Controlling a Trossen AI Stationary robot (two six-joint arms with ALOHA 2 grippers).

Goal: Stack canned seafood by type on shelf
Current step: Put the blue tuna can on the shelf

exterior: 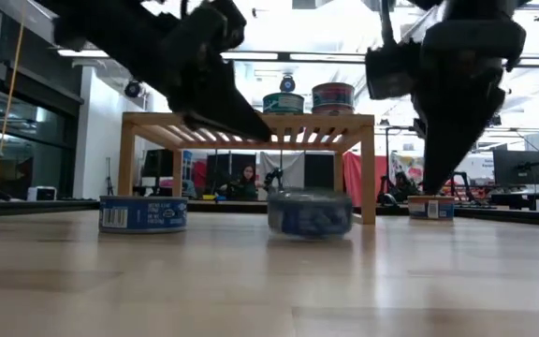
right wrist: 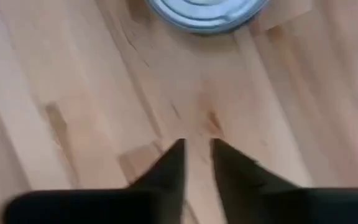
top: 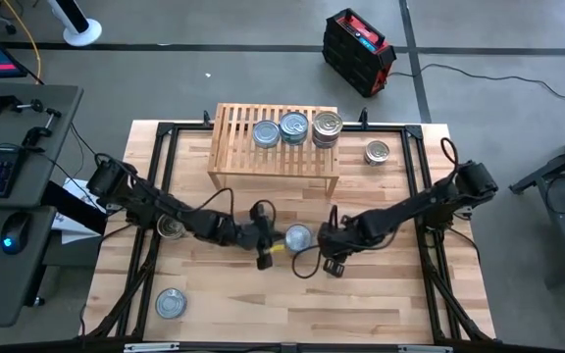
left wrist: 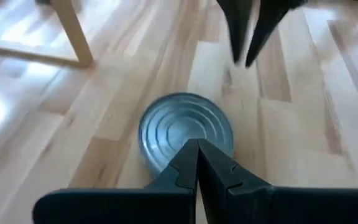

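A silvery-lidded tin of canned seafood (top: 298, 237) (left wrist: 185, 127) lies flat on the table between my two grippers. My left gripper (top: 275, 241) (left wrist: 196, 148) is shut and hangs above the tin's left edge, raised clear of it in the low view (exterior: 251, 126). My right gripper (top: 324, 245) (right wrist: 197, 146) points steeply down at the bare wood just right of the tin (right wrist: 201, 9), its fingertips a narrow gap apart and holding nothing. The shelf (top: 226, 147) stands at the far edge with three spots of tins (top: 293, 127) on its slatted top, the right one (top: 327, 127) stacked.
One loose tin (top: 377, 152) lies right of the shelf, another (top: 170, 227) sits under my left arm, and a third (top: 170, 303) is near the front left corner. Black frame rails (top: 422, 167) run along the table's sides. Bare planks lie in front of the grippers.
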